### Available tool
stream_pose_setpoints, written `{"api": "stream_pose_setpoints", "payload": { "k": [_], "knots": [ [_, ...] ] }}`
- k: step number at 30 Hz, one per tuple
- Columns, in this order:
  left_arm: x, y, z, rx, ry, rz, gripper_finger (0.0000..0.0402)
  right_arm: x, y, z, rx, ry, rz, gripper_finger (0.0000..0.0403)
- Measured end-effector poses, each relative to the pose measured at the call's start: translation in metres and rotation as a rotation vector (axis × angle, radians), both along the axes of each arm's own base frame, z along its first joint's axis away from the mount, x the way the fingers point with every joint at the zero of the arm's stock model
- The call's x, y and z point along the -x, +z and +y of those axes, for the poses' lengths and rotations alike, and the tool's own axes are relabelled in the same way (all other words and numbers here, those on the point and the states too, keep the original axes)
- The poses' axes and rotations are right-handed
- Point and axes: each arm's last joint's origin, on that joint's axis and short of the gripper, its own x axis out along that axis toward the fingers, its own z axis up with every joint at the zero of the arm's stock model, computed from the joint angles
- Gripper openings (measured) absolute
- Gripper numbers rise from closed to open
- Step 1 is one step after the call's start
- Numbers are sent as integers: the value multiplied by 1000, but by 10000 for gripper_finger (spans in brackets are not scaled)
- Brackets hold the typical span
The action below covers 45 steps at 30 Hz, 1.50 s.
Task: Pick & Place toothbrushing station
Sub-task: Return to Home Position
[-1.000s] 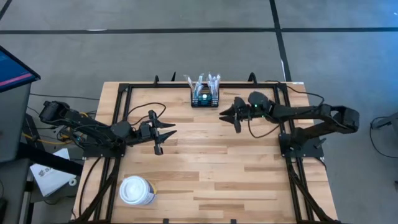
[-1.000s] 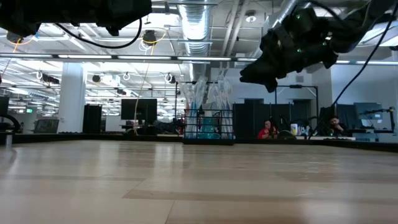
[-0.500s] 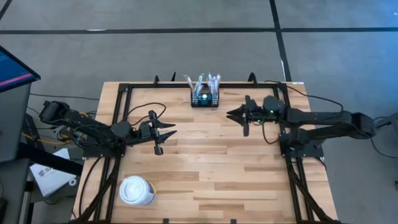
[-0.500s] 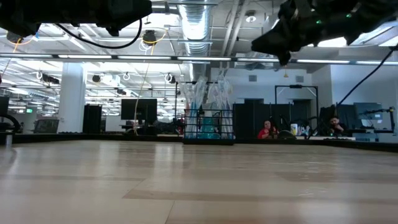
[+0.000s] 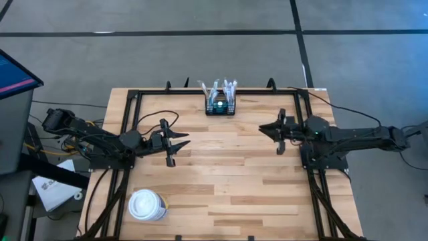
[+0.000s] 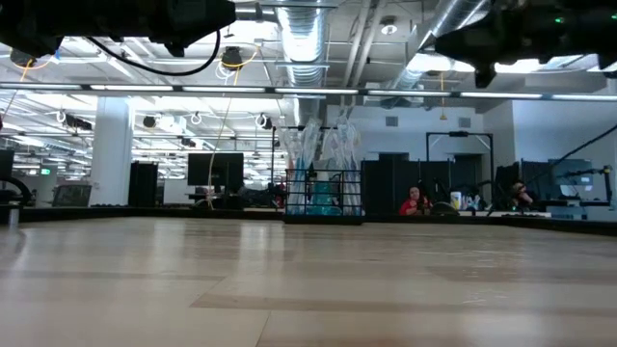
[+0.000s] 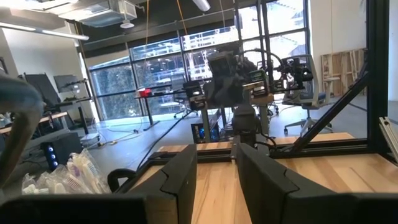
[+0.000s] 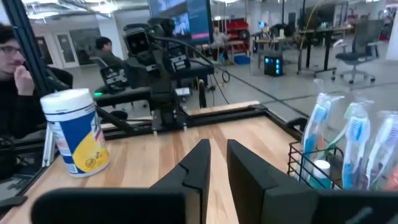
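Observation:
The toothbrushing station, a small black wire-mesh box holding wrapped toothbrushes, stands by its bottom on the wooden table at the middle of the far edge; it also shows in the low view and the right wrist view. My right gripper hovers to the station's right and nearer, pointing toward the table's left, with a narrow gap between its fingers and nothing in it. My left gripper waits over the table's left half, open and empty.
A white-lidded wipes canister stands near the table's near left corner, also seen in the right wrist view. A black frame rail runs around the table. People sit in the room beyond; one shows close by.
My right gripper has drawn back from beside the station toward the table's right edge and has risen a little. The station has stayed where it was.

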Motion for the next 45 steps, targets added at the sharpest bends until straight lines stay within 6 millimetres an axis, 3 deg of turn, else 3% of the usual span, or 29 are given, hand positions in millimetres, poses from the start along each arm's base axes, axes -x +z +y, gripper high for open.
{"api": "stream_pose_setpoints", "payload": {
  "k": [13,18,35,45],
  "knots": [
    [0,0,0,0,1,2,108,43,-26,9,118,-16,-106,11],
    [0,0,0,1,7,3,108,50,-37,9,148,-6,-18,4],
    [0,-2,0,-16,11,17,108,50,-70,5,209,-49,48,1],
    [11,-21,8,-28,143,74,108,49,-78,1,174,-81,81,1]
  ]
}}
